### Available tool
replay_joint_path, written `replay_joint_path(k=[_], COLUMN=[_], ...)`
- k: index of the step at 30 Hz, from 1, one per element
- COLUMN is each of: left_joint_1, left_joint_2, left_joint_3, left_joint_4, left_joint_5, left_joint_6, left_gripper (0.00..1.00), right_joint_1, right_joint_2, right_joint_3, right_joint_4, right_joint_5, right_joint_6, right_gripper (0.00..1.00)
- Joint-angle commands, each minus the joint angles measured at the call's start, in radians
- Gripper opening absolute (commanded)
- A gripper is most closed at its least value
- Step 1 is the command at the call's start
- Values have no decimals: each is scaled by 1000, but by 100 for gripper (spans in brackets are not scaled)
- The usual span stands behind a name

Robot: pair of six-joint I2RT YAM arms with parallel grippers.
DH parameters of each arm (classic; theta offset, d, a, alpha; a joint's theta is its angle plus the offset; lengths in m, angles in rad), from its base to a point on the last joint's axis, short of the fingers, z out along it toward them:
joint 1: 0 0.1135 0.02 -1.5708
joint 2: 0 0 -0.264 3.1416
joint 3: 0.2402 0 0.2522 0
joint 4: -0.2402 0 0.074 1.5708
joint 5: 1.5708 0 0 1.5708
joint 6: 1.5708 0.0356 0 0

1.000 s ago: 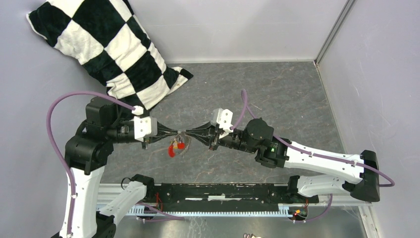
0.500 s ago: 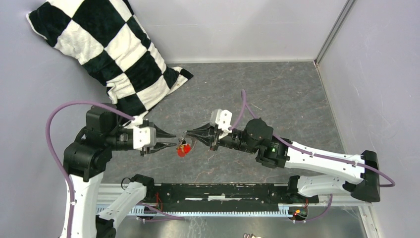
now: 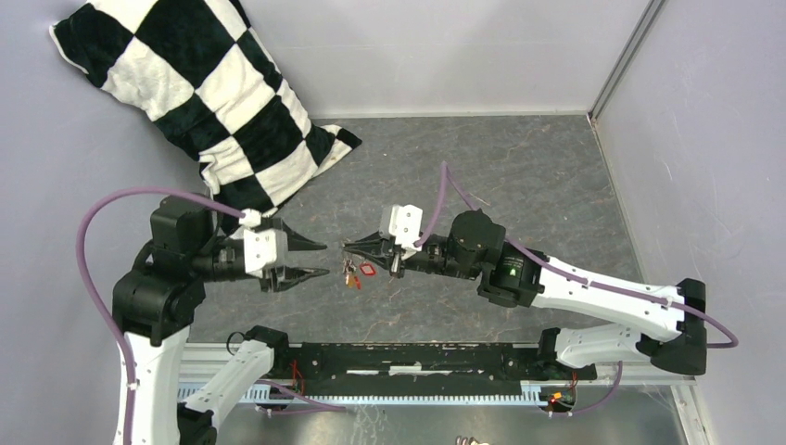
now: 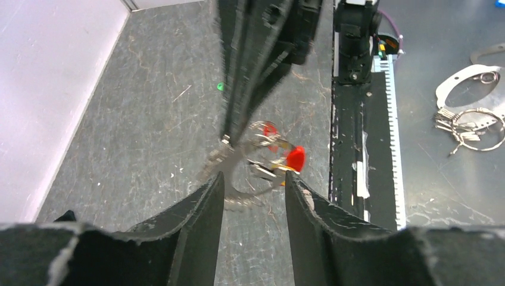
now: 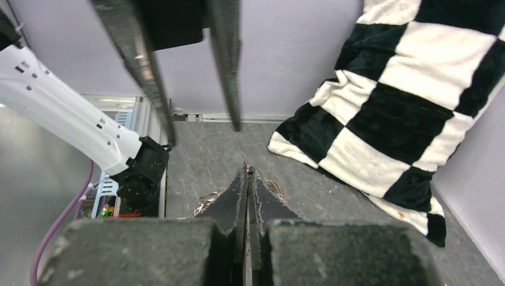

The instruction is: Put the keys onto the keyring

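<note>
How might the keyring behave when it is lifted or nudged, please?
The keyring is thin coiled wire, so probably light and springy. Pinched at one edge by the right gripper, it would likely swing. Its red tag looks stiff.

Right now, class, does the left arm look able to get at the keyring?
Probably yes: the left gripper is open and faces the keyring with nothing between them, though the right gripper, shut on it, crowds the far side.
</note>
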Motion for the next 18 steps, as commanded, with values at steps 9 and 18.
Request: replay_joint_path(k=[9, 18], left_joint_1=[-2, -2], left_joint_2=[95, 117], left_joint_3=[41, 44], left_joint_4=[-97, -151], left_joint_5=[56, 58], left_joint_6=[45, 86], left_gripper=[37, 37], right_joint_1=[10, 17], right_joint_2=[46, 69], right_joint_3=[128, 156], right_joint_4=[-112, -112], right_joint_5=[-134, -145], right_joint_6=[-76, -69], right_gripper=[1, 1])
